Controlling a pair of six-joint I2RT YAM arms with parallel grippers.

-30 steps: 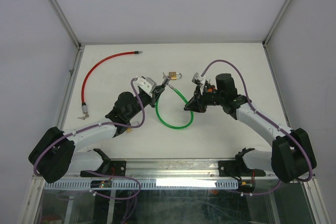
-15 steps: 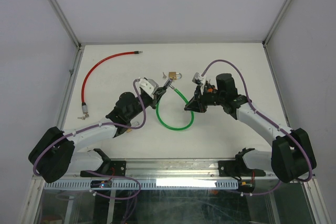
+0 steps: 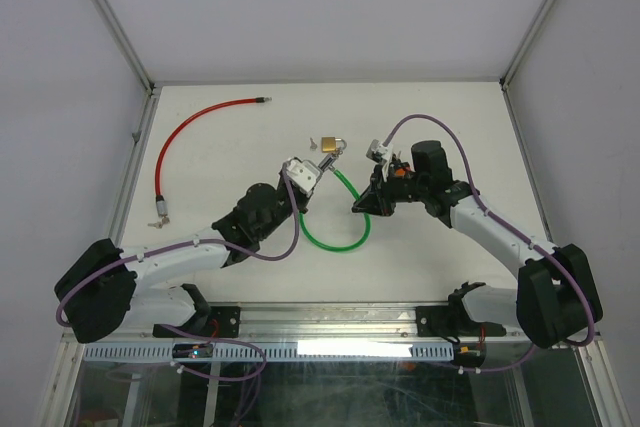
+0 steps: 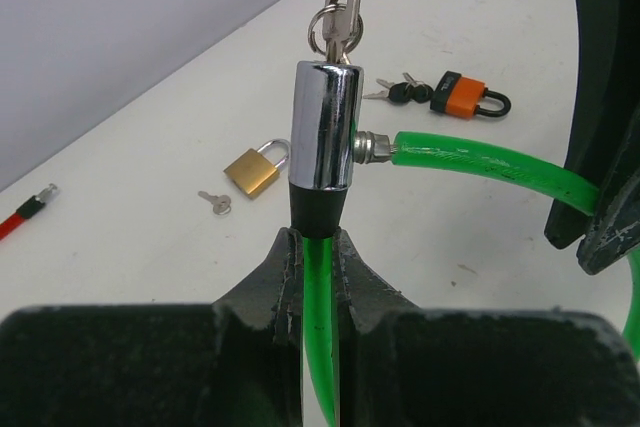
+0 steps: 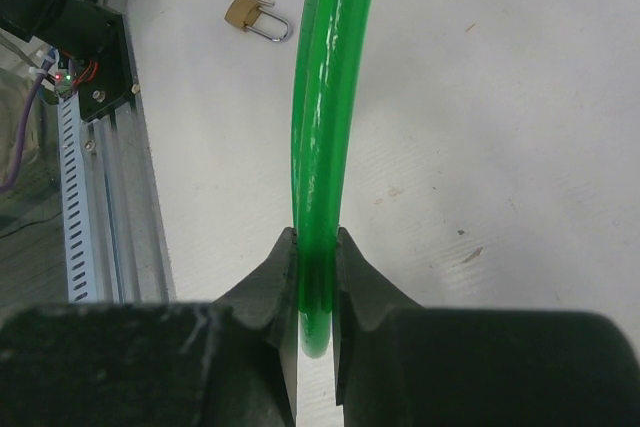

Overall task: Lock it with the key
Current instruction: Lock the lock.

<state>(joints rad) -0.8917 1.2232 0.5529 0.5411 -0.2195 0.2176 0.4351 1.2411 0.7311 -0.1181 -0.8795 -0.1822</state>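
Note:
A green cable lock (image 3: 340, 239) is held in a loop above the white table. Its chrome lock cylinder (image 4: 325, 127) is held about level, with a key (image 4: 340, 15) on a ring in its far end, and the cable's other end (image 4: 375, 145) enters its side. My left gripper (image 4: 318, 242) is shut on the green cable just by the cylinder; it also shows in the top view (image 3: 319, 168). My right gripper (image 5: 314, 247) is shut on the green cable (image 5: 325, 97) on the loop's right side, and shows in the top view (image 3: 359, 204).
A brass padlock (image 3: 333, 143) with a small key (image 4: 215, 203) lies just behind the cylinder. An orange padlock (image 4: 466, 97) with keys lies farther right. A red cable (image 3: 190, 129) curves across the back left, with keys (image 3: 159, 213) at its near end.
My left arm has moved slightly right, carrying the lock cylinder along. The right gripper has stayed in place on the cable.

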